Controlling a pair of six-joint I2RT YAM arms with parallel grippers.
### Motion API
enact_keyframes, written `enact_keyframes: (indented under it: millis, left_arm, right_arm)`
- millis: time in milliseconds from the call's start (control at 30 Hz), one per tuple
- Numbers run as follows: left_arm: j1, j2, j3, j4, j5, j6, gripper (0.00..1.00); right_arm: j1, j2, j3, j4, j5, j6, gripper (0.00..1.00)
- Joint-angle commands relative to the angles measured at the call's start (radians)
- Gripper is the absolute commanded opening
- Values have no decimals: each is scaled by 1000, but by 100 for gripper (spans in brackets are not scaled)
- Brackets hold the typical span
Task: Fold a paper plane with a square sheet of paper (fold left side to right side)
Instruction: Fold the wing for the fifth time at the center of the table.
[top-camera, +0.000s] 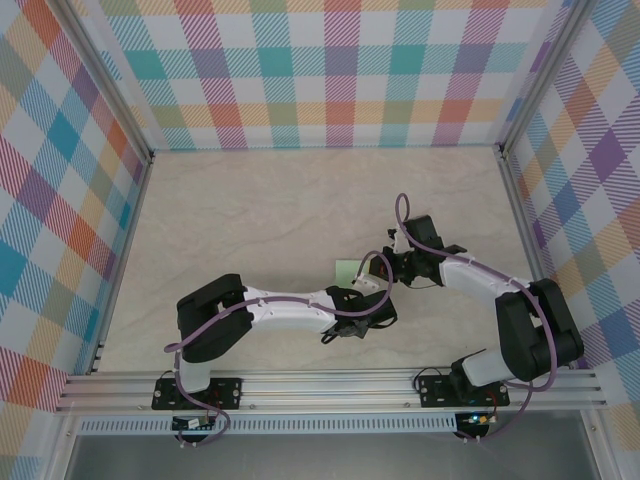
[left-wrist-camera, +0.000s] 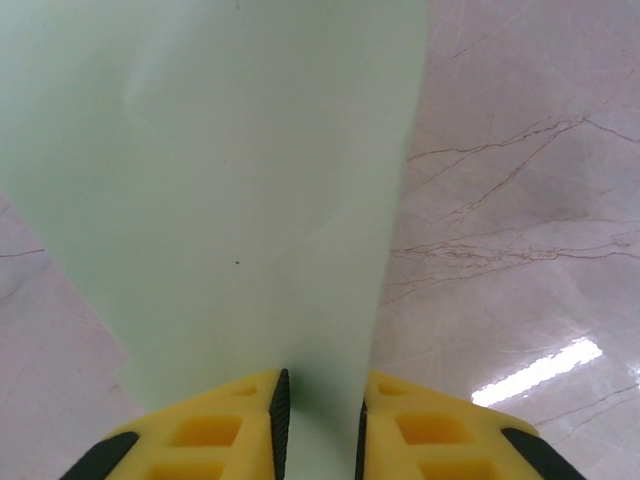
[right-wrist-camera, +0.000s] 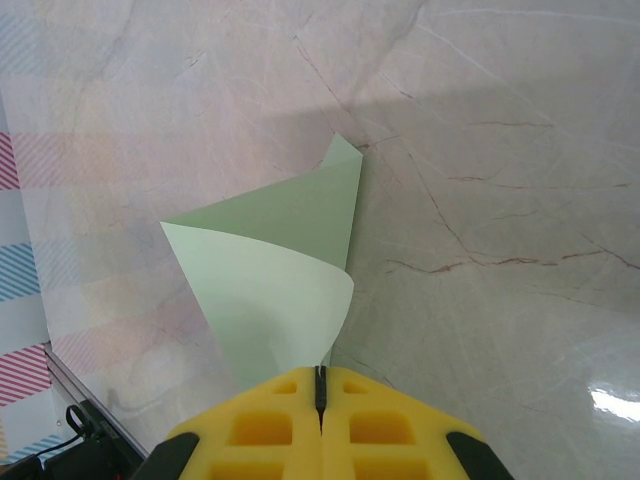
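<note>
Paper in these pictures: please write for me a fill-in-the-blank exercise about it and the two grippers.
The paper has a pale ____ colour.
The right gripper has its jaws ____ on the paper.
The left gripper has its jaws ____, with paper between them.
Missing words: green; shut; open.

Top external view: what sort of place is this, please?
Probably a robot test cell: a marble-look table closed in by plaid walls on a metal frame, with a left arm and a right arm bolted to a rail at its near edge.

Square sheet of paper (left-wrist-camera: 220, 200), far end out of view
</note>
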Motion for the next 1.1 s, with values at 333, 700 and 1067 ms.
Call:
enact_keyframes:
  millis: [333,700,1067]
  left_arm:
    - [13,-47,0,18,34,2,3]
    - [153,-110,-45,208,408,-9,0]
    - [314,-103,-224,591,738,-154,0]
  right_arm:
    - [-31,-135,143,-226,79,-88,44]
    - [-97,-410,117,-442,315,-176,85]
    - [-96,-425,-175,-114,27,-76,85]
